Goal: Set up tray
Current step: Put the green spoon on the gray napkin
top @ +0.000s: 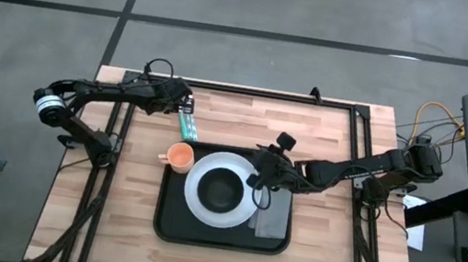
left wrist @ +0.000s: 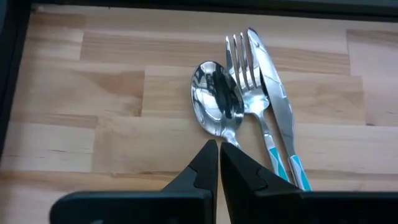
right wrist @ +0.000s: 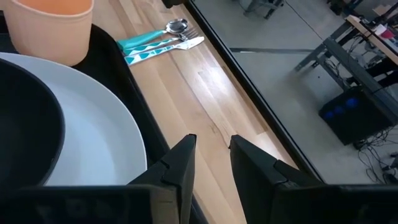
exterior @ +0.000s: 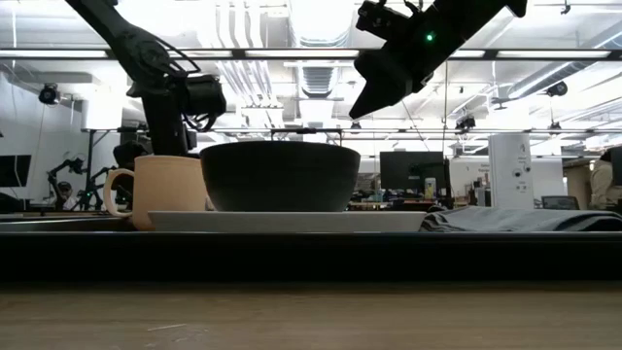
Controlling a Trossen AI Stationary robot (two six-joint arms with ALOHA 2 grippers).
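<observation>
The black tray [top: 160, 224] lies mid-table and carries a white plate [top: 194, 201] with a black bowl [top: 222, 188], an orange cup [top: 179, 154] at its far left corner and a grey napkin [top: 273, 220] on its right. Beyond the tray, a spoon [left wrist: 216, 102], fork [left wrist: 247, 81] and knife [left wrist: 277, 102] with teal handles lie side by side on the wood. My left gripper [left wrist: 219, 149] is shut, pointing down at the spoon's neck. My right gripper [right wrist: 211, 152] hovers open over the tray's far right part [top: 260, 170], with nothing between its fingers. My left gripper's shut fingertips [left wrist: 210, 152] come slanting down from above, right beside the spoon's neck [left wrist: 231, 132]. Whether they touch it I cannot tell. The spoon lies flat on the table.
Bare wood lies to the tray's left, right and near side. The table's black frame rail [right wrist: 249, 68] runs along the far edge, close behind the cutlery. Cables and equipment stand off the table's right edge [top: 429, 132].
</observation>
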